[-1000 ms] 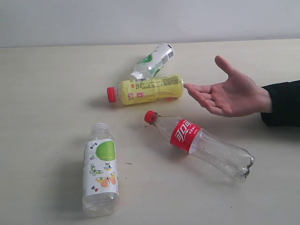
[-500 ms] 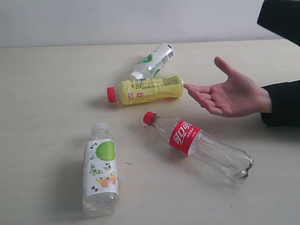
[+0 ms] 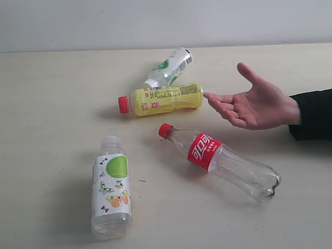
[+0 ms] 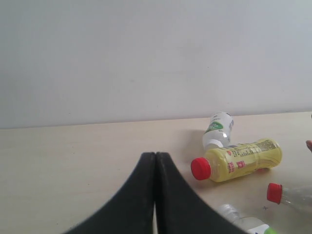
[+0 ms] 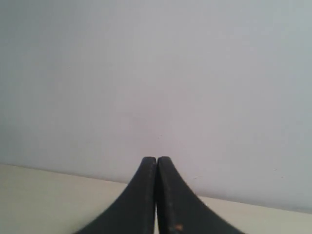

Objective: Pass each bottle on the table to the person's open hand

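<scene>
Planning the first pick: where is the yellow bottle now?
In the exterior view the yellow bottle lies on its side mid-table, right next to the green-white bottle, its base near the open hand.

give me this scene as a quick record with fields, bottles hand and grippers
open hand: palm showing, empty, black sleeve
table: four bottles, all lying down
red-label bottle: nearer the camera than the hand, red cap pointing away from it
yellow bottle: base end close to the hand, not touching
green-white bottle: beyond the yellow one, apparently touching it
butterfly bottle: alone, farthest from the hand
left gripper: jaws shut, holding nothing
right gripper: jaws shut, holding nothing
</scene>
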You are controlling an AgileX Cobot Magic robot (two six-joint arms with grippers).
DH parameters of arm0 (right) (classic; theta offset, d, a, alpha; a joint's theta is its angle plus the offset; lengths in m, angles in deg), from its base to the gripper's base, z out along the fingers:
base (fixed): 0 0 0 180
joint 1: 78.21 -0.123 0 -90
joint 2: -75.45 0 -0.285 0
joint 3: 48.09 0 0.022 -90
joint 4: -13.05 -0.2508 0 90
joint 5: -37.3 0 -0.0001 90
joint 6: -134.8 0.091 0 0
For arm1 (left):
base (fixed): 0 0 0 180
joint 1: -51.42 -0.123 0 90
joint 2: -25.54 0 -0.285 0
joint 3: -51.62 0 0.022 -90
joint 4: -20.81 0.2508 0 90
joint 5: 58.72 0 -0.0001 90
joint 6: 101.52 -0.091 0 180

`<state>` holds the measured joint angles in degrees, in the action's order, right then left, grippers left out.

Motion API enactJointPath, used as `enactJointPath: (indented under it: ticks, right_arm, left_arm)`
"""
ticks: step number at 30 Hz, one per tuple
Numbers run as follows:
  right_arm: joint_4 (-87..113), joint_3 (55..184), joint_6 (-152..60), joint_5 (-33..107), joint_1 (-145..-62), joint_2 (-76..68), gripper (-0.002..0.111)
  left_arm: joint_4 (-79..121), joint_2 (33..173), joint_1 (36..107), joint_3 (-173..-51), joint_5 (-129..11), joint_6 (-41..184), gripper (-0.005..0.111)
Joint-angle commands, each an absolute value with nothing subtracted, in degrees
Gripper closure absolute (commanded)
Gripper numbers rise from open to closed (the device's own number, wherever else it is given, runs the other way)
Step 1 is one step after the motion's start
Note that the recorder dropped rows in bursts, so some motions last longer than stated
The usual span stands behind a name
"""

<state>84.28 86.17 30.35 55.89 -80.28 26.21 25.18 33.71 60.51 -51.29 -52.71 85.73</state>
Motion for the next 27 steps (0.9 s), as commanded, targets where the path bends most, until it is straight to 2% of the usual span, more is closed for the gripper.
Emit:
enactJointPath:
  ticks: [1, 6, 13, 20, 27]
  right_arm:
    - [73.79, 86.66, 20.44, 57.48, -80.14, 26.25, 0.108]
    - [68.18, 86.66, 20.1, 61.64, -80.14, 26.25, 0.108]
    - [83.21, 87.7, 14.12, 61.49, -81.11, 25.51, 0.108]
    - [94.69, 89.39, 23.96, 66.93, -92.19, 19.83, 0.108]
    - [105.49, 89.82, 26.91, 49.61, -107.7, 11.6, 0.108]
  left_arm:
    - [24.91, 33.33, 60.41, -51.17, -52.87, 85.69, 0.107]
    - [24.91, 33.33, 60.41, -51.17, -52.87, 85.69, 0.107]
    - [24.91, 33.33, 60.41, -51.17, -52.87, 85.69, 0.107]
    - [24.84, 33.33, 60.41, -51.17, -52.87, 85.56, 0.107]
    - [24.84, 33.33, 60.41, -51.17, -52.87, 85.56, 0.107]
